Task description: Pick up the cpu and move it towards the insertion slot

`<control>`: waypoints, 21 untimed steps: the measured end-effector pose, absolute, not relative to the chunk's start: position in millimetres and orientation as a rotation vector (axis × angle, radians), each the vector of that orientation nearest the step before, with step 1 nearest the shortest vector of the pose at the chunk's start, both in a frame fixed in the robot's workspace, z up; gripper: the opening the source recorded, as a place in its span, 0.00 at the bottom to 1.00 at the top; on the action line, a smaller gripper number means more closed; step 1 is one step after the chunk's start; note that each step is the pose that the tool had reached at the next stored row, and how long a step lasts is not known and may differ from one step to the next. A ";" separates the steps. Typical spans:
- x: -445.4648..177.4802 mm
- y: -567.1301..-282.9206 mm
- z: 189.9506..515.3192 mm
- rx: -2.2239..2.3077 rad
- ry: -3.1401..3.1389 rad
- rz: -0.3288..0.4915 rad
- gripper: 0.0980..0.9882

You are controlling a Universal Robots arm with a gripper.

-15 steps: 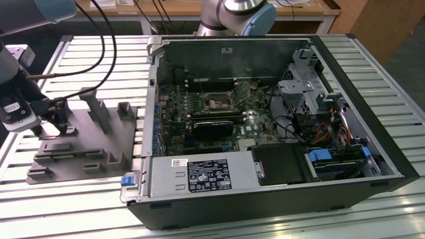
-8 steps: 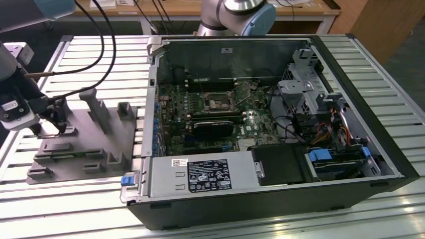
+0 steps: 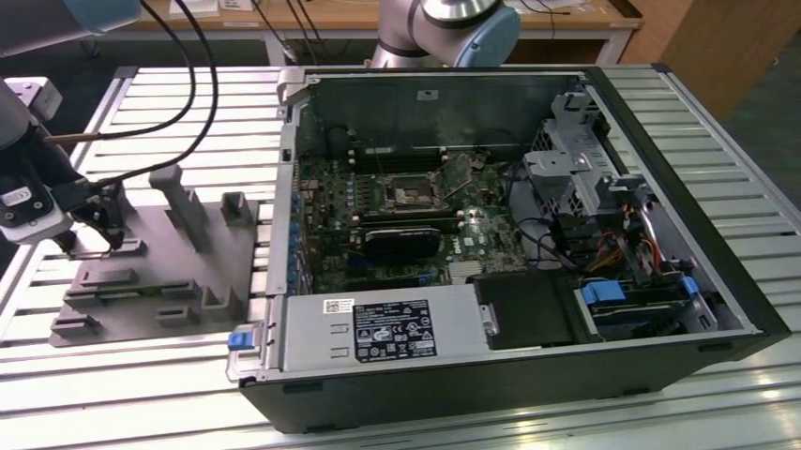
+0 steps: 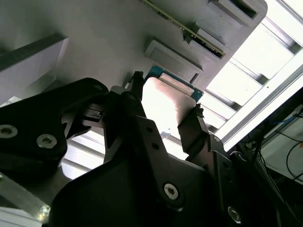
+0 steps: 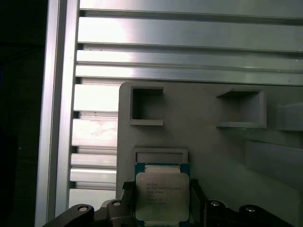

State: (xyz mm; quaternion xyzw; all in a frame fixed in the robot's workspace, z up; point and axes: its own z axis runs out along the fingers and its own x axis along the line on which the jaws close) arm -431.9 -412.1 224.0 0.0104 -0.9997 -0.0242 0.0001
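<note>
A slatted aluminium worktop was seen carrying an opened computer case, laid on its side with the motherboard exposed. A grey fixture plate with raised blocks and shallow pockets was placed just beside the case, on the exterior view's left. Over the far left corner of that plate the gripper was held low, close to the plate's surface. The insertion slot, a silvery frame around a dark centre, was found on the motherboard inside the case, well apart from the gripper and toward the exterior view's right, with the case wall lying between them. The cpu was located at the plate, directly between the fingers, its metal top turned up. In both wrist views the fingers were seen pressed against two opposite edges of the square chip, so it was judged to be pinched. Whether it had been raised clear of its pocket could not be told.
</note>
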 end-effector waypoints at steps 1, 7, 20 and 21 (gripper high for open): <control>-431.9 -412.1 224.4 0.033 -3.140 -0.076 0.50; -431.8 -412.1 227.4 0.033 -3.141 -0.076 0.50; -431.8 -412.0 232.6 0.033 -3.140 -0.076 0.50; -431.8 -412.0 232.9 0.033 -3.140 -0.076 0.50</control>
